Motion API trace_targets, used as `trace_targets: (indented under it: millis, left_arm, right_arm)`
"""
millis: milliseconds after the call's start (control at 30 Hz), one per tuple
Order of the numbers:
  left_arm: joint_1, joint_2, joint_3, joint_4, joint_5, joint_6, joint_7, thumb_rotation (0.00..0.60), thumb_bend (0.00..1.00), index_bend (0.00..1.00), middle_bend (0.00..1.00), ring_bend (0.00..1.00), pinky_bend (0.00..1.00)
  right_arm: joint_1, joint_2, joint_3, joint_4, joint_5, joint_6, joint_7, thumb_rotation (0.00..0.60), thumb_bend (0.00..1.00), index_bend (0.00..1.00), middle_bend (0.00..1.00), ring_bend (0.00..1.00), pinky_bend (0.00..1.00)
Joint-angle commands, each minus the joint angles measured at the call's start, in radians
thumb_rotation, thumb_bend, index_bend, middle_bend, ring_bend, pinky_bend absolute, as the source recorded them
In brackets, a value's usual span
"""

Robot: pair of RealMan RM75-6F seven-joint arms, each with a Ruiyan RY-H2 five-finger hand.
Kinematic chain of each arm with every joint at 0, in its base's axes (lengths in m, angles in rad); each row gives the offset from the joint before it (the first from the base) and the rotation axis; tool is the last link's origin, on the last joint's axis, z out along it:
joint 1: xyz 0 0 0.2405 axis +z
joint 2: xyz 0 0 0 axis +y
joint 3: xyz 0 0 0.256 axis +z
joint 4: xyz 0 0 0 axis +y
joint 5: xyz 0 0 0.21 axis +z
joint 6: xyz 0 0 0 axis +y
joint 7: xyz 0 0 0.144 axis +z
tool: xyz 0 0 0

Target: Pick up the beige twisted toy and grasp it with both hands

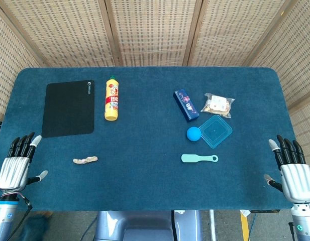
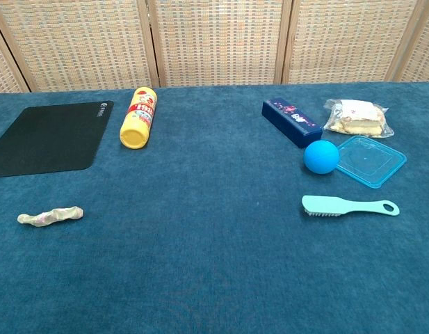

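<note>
The beige twisted toy (image 1: 85, 160) (image 2: 50, 216) lies flat on the blue table, left of centre near the front. My left hand (image 1: 18, 163) hovers at the table's front left corner, fingers spread and empty, a short way left of the toy. At the front right corner my right hand (image 1: 293, 168) is open too, far from the toy. Neither hand shows in the chest view.
A black mouse pad (image 1: 69, 108) and a yellow bottle (image 1: 112, 98) lie behind the toy. On the right are a dark blue box (image 1: 186, 105), a snack bag (image 1: 218, 105), a blue ball (image 1: 194, 133), a clear blue lid (image 1: 215, 131) and a teal brush (image 1: 199, 158).
</note>
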Motion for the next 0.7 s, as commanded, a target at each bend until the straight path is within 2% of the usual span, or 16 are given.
trace_targets:
  millis: [33, 267, 333, 433, 500, 600, 700]
  left_arm:
    - [-0.003, 0.001, -0.001, 0.0, -0.001, -0.021, 0.004, 0.6, 0.0, 0.0, 0.0, 0.0, 0.0]
    - [-0.061, -0.032, -0.008, 0.029, -0.01, -0.153, -0.007, 0.6, 0.0, 0.01, 0.0, 0.0, 0.0]
    - [-0.083, -0.049, -0.011, 0.046, -0.015, -0.199, -0.016, 0.6, 0.0, 0.05, 0.0, 0.0, 0.0]
    - [-0.117, -0.082, -0.019, 0.077, -0.041, -0.273, -0.013, 0.6, 0.01, 0.17, 0.0, 0.0, 0.0]
    - [-0.138, -0.109, -0.027, 0.098, -0.063, -0.319, -0.004, 0.6, 0.07, 0.27, 0.0, 0.0, 0.0]
    - [-0.165, -0.152, -0.036, 0.135, -0.09, -0.372, 0.011, 0.6, 0.19, 0.34, 0.0, 0.0, 0.0]
    - [-0.181, -0.189, -0.043, 0.166, -0.12, -0.406, 0.032, 0.6, 0.24, 0.38, 0.0, 0.0, 0.0]
  right_arm:
    - [-0.001, 0.003, 0.001, -0.004, 0.0, -0.003, 0.005, 0.6, 0.0, 0.0, 0.0, 0.0, 0.0]
    - [-0.002, 0.009, 0.001, -0.014, -0.006, -0.006, 0.018, 0.6, 0.0, 0.0, 0.0, 0.0, 0.0]
    - [-0.002, 0.01, 0.001, -0.015, -0.007, -0.01, 0.017, 0.6, 0.0, 0.0, 0.0, 0.0, 0.0]
    - [0.0, 0.009, 0.0, -0.015, -0.007, -0.017, 0.014, 0.6, 0.0, 0.0, 0.0, 0.0, 0.0]
    - [0.001, 0.009, 0.0, -0.015, -0.005, -0.023, 0.013, 0.6, 0.0, 0.0, 0.0, 0.0, 0.0]
    - [0.003, 0.007, 0.001, -0.015, -0.002, -0.03, 0.012, 0.6, 0.0, 0.0, 0.0, 0.0, 0.0]
    - [0.005, 0.007, 0.001, -0.015, -0.001, -0.037, 0.015, 0.6, 0.0, 0.0, 0.0, 0.0, 0.0]
